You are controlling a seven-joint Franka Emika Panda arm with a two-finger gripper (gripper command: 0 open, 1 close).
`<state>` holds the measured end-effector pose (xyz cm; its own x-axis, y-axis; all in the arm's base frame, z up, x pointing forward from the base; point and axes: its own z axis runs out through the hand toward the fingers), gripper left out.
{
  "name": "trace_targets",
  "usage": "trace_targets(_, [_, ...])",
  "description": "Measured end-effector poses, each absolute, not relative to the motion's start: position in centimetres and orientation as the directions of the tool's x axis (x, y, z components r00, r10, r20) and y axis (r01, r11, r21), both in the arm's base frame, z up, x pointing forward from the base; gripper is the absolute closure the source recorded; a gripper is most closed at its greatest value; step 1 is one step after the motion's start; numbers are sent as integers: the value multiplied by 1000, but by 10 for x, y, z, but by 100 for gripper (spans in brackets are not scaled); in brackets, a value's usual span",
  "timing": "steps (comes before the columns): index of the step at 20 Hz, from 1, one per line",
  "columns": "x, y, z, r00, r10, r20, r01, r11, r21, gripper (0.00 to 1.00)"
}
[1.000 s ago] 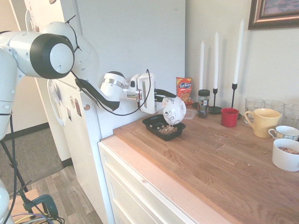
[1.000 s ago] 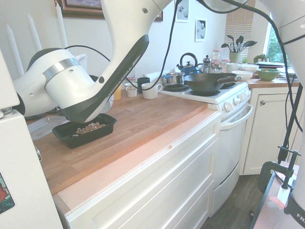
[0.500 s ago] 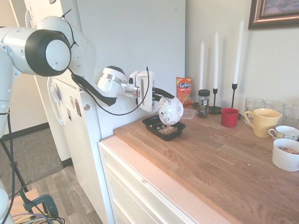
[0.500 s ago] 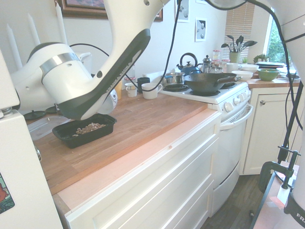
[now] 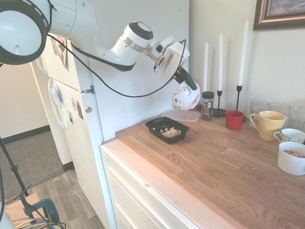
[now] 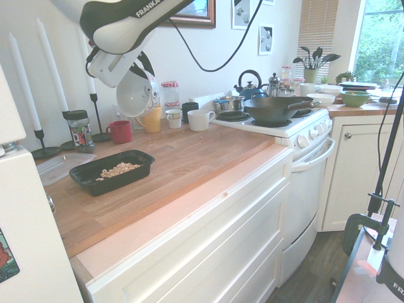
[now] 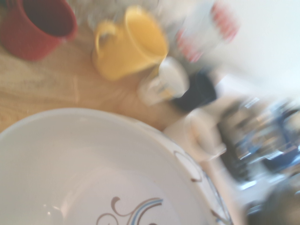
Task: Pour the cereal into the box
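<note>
Hand (image 5: 190,86) risen, box (image 5: 167,130) below.

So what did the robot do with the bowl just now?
The gripper lifted the bowl up and away from the box, toward the candles, keeping hold of it; it looks empty. The cereal and box stayed put.

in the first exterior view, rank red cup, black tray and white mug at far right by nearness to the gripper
1. black tray, on the counter below the gripper holding the bowl
2. red cup, by the candles
3. white mug, far right edge
</note>
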<state>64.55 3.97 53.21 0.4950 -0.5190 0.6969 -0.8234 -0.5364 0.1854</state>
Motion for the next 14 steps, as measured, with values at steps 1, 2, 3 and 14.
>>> trace_targets(1, [649,12,531,496,-567,658,-827,-540,159,100])
trace_targets(2, [651,-14,529,498,-612,615,-830,-543,131,100])
trace_targets(3, [651,-37,527,499,-653,570,-832,-545,104,100])
trace_targets(14, [641,-185,454,551,-834,-19,-818,-536,-208,100])
